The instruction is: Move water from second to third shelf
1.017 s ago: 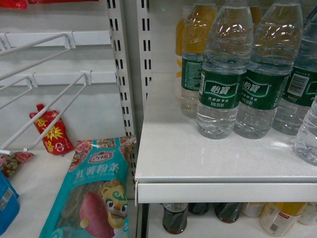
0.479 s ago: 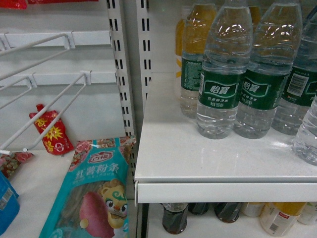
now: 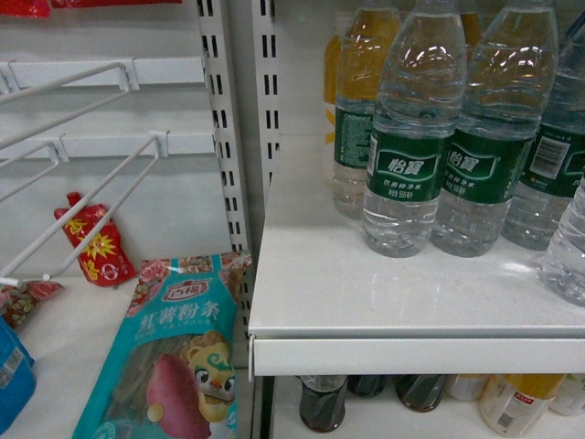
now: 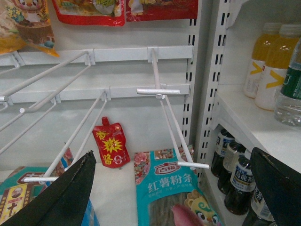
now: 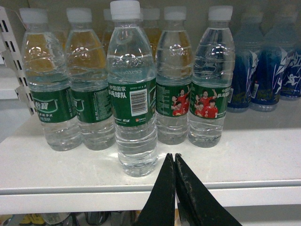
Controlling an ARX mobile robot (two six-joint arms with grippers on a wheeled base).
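At the bottom centre of the right wrist view the right gripper [image 5: 175, 157] shows two dark fingers pressed together, tips touching, holding nothing, just in front of the white shelf [image 5: 244, 155] edge. Just beyond the tips, slightly left, stands the nearest water bottle [image 5: 132, 89], upright at the shelf front, white cap on, its green label turned to show a barcode and the white text 中国国家 above 乒乓球队. Behind it runs a row of like bottles: two at the left with green labels, and two at centre right whose labels [image 5: 207, 100] carry red-shirted players. Far right stand bottles with blue labels [image 5: 257, 70]; amber drinks show through from the back row.

In the left wrist view the left gripper [image 4: 174, 188] has its dark fingers spread wide at the lower corners, nothing between them. Beyond lie a teal packet [image 4: 169, 188] reading 红薯粉条, a small red pouch [image 4: 111, 143], white wire hooks [image 4: 160, 92], and at upper left more hanging snack bags. At right, dark bottles [image 4: 237, 181] sit on the lower shelf, yellow drinks above.

The head view shows neither gripper; green-labelled bottles reading 怡寶 [image 3: 411, 137] stand at upper right on the shelf, teal packet at lower left
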